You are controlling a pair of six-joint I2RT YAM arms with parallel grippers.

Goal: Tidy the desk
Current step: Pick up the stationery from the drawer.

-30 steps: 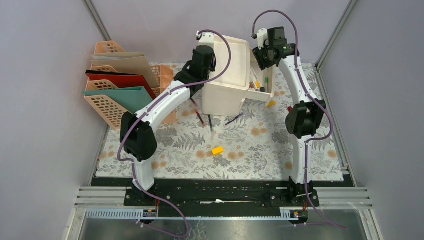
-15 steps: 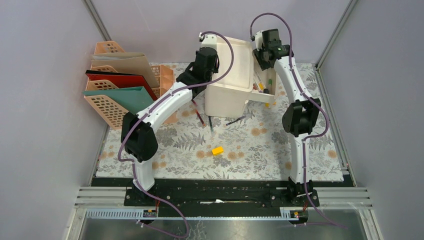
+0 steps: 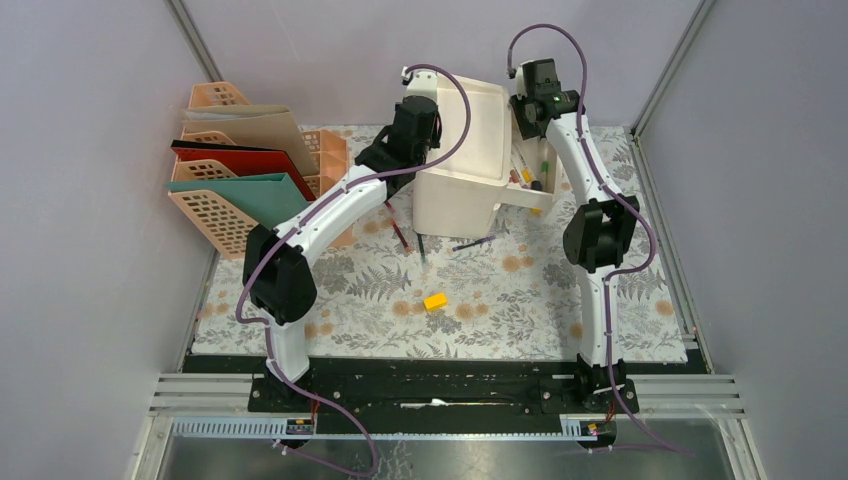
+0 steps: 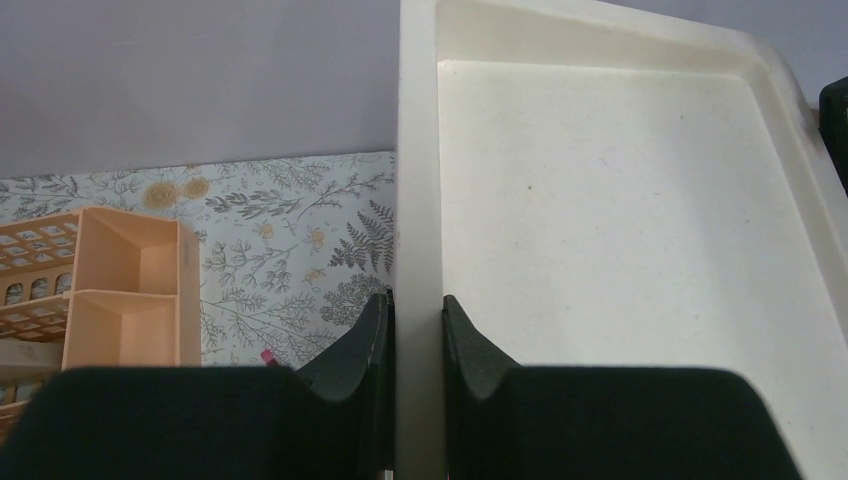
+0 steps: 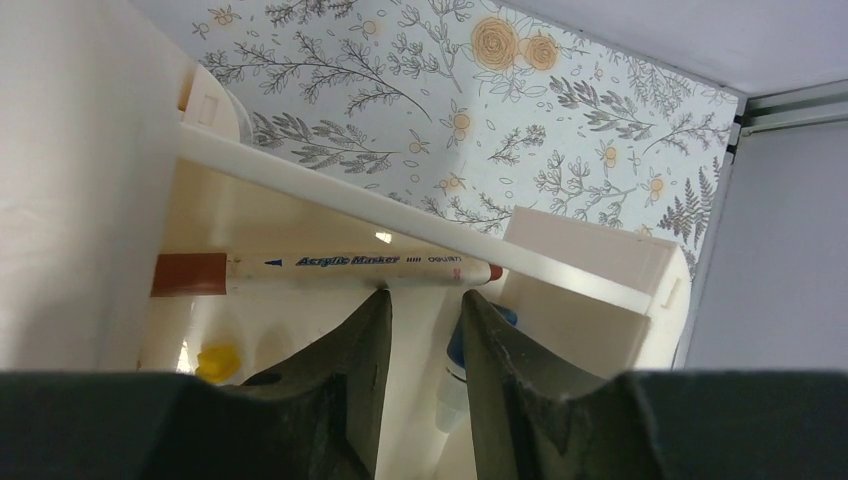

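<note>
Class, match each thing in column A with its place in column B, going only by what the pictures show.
Column A
1. yellow block
2. marker
3. teal folder
4. left gripper

Column B
a. standing in the peach rack
b. clamped on the rim of the organiser
c. lying on the open desk, between the two arms
d. lying inside the organiser's side compartment

Pairs: 1-c, 2-d, 3-a, 4-b
</note>
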